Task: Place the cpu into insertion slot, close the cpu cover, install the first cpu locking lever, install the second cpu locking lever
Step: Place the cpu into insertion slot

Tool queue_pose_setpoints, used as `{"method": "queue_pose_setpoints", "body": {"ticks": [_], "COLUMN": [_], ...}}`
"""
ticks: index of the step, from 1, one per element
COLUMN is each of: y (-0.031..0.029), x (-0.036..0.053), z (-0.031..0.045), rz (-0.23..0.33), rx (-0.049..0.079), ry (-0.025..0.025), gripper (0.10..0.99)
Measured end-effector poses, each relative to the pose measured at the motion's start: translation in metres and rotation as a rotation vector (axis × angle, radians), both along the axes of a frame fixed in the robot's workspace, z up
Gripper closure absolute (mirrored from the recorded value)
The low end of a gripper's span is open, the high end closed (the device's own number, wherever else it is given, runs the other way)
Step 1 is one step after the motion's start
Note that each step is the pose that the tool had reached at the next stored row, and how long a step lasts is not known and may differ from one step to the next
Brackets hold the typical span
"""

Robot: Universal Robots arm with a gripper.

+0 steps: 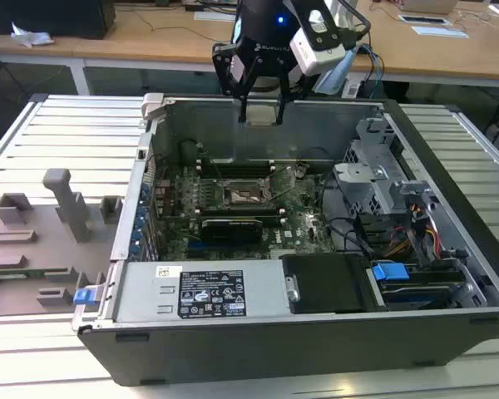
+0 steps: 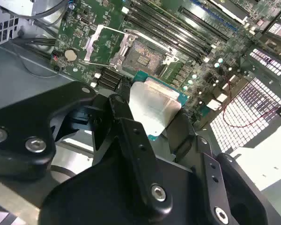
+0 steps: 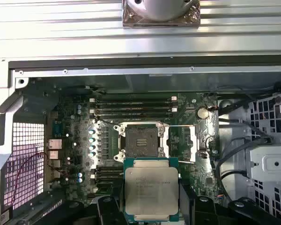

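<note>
Gripper (image 1: 262,110): clamped on the cpu (image 3: 151,192) by its edges, hanging over the open case (image 1: 233,341).
Cpu: held flat, well above the board, just short of the insertion slot (image 3: 140,140).
Slot: bare, with the cpu cover (image 2: 90,46) flipped open beside it.
Doing it well: probably square it to the slot and lower it level, no pushing (pins bend easily).
Hard to see: the chip's underside and notches.

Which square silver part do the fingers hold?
The cpu; the cpu cover lies flipped open beside the empty insertion slot, both untouched.
</note>
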State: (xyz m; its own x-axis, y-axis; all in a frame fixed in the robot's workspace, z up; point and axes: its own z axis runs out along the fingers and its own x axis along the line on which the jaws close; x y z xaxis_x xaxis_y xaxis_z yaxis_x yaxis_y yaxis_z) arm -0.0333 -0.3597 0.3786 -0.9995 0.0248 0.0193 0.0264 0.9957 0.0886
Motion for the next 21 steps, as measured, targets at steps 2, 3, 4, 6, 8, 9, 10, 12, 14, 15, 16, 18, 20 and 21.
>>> {"method": "queue_pose_setpoints", "body": {"ticks": [2, 3, 4, 6, 8, 9, 10, 12, 14, 15, 16, 18, 20, 21], "y": [0.0, 0.0, 0.0, 0.0, 0.0, 0.0, 0.0, 0.0, 0.0, 0.0, 0.0, 0.0, 0.0, 0.0], "x": [0.0, 0.0, 0.0, 0.0, 0.0, 0.0, 0.0, 0.0, 0.0, 0.0, 0.0, 0.0, 0.0, 0.0], "z": [-0.0013, -0.0035, -0.0044, -0.0061, -0.0078, -0.0085, -0.0094, -0.0116, -0.0131, -0.0146, -0.0152, -0.0167, -0.0185, -0.0195], "rz": [0.0, 0.0, 0.0, 0.0, 0.0, 0.0, 0.0, 0.0, 0.0, 0.0, 0.0, 0.0, 0.0, 0.0], "rx": [0.0, 0.0, 0.0, 0.0, 0.0, 0.0, 0.0, 0.0, 0.0, 0.0, 0.0, 0.0, 0.0, 0.0], "ry": [0.0001, 0.0, 0.0, 0.0, 0.0, 0.0, 0.0, 0.0, 0.0, 0.0, 0.0001, 0.0, 0.0001, 0.0], "gripper": [0.541, 0.541, 0.541, 0.541, 0.541, 0.541, 0.541, 0.541, 0.541, 0.541, 0.541, 0.541, 0.541, 0.541]}}
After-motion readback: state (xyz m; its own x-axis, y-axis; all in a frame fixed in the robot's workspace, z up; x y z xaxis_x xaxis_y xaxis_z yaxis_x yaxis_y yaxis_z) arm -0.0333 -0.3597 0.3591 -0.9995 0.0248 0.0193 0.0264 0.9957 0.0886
